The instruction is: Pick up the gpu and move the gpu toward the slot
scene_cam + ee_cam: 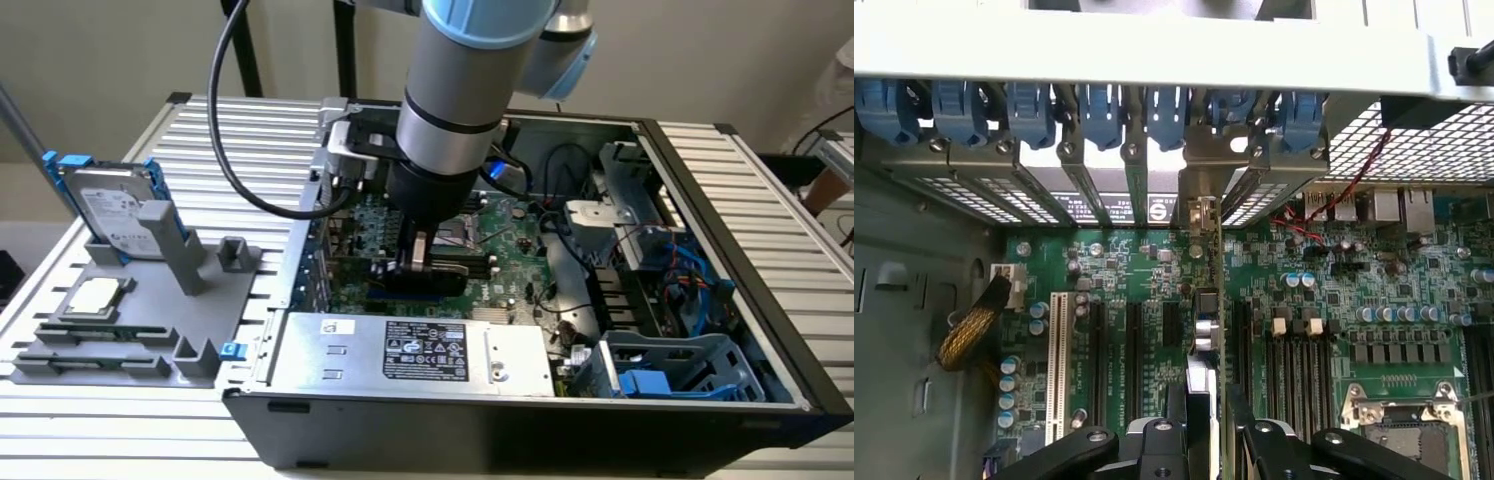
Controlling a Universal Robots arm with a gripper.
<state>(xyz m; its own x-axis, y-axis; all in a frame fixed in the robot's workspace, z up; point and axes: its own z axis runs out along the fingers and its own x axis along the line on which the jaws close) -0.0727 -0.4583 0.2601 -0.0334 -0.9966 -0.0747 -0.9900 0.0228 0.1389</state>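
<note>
In the wrist view I look down on the gpu (pixel 1201 330) edge-on. It is a thin card standing upright, and its silver end bracket (pixel 1199 195) sits against the case's rear openings. My gripper (pixel 1204 440) is shut on the gpu, with one black finger (pixel 1154 445) on each side of the card's near end. The exterior view shows the gripper (pixel 424 268) low inside the open computer case, just above the motherboard. A short stretch of the blue slot (pixel 416 293) shows right under it. The card hides the slot in the wrist view.
Black memory slots (pixel 1304 360) and the CPU socket (pixel 1399 420) lie beside the card, with a white slot (pixel 1061 360) on its other side. The power supply (pixel 414 350) lines the case's near wall. A hard drive (pixel 114 210) and a CPU chip (pixel 94 297) rest on a grey fixture at the exterior view's left.
</note>
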